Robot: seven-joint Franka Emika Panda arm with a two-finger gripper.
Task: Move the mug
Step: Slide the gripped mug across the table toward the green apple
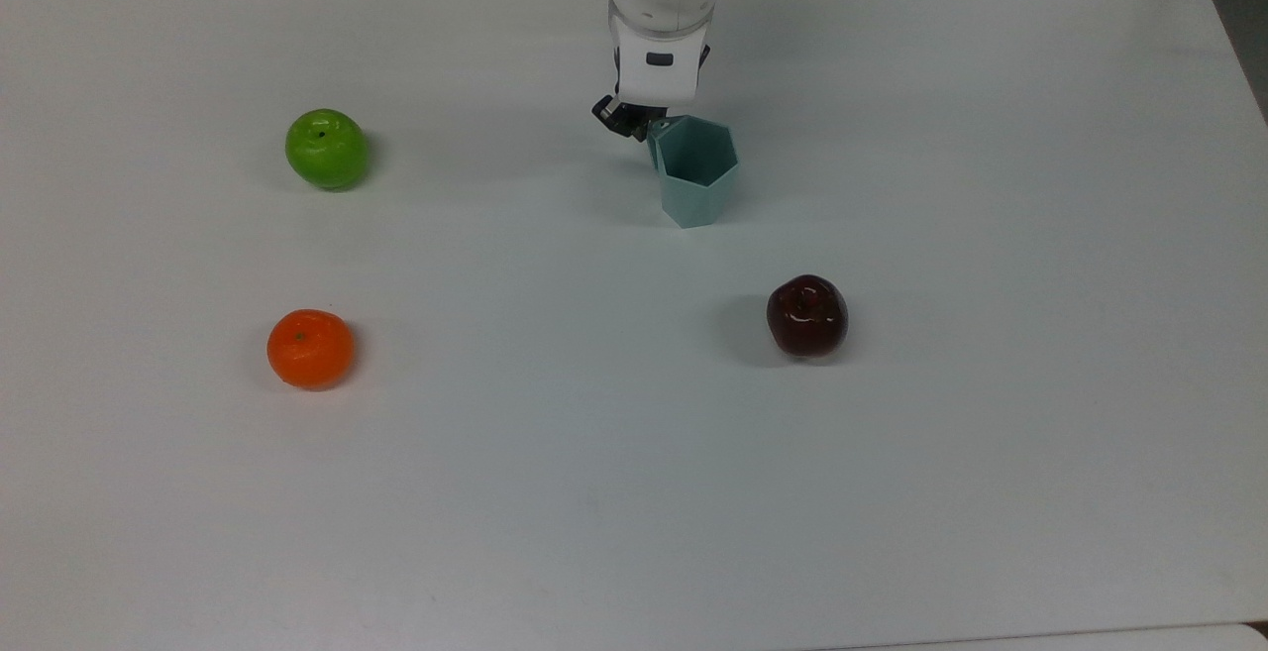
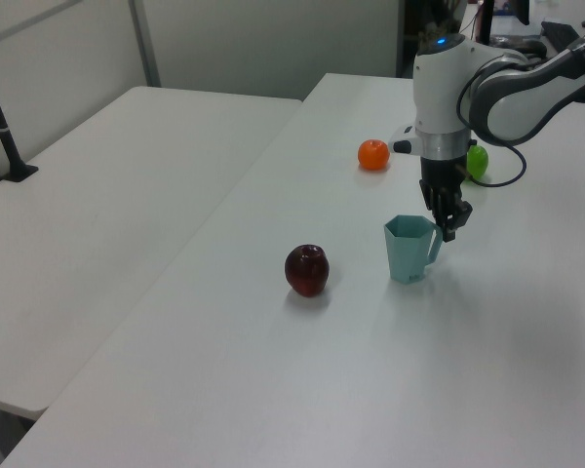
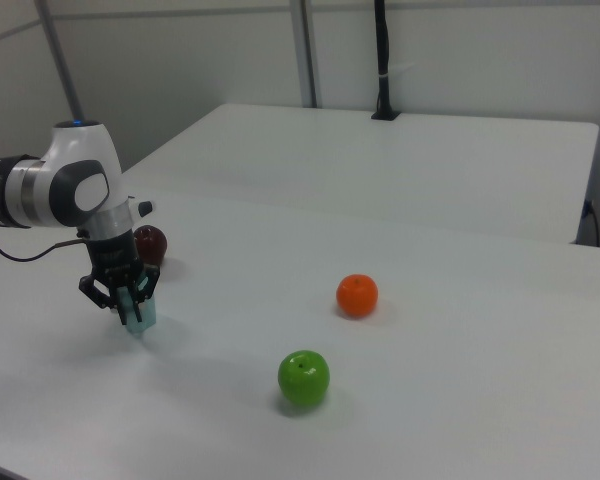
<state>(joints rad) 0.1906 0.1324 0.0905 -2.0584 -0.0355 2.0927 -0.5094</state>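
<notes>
Mug [image 1: 697, 170] stands upright on the table [image 1: 634, 492], my claw [image 1: 634, 123] at its ten o'clock by the handle; grip unclear.

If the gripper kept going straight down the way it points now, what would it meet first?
Most likely the mug: the gripper points down at its handle side, fingertips about level with the rim. Whether they straddle the handle or already touch it is unclear; below that is the table.
</notes>
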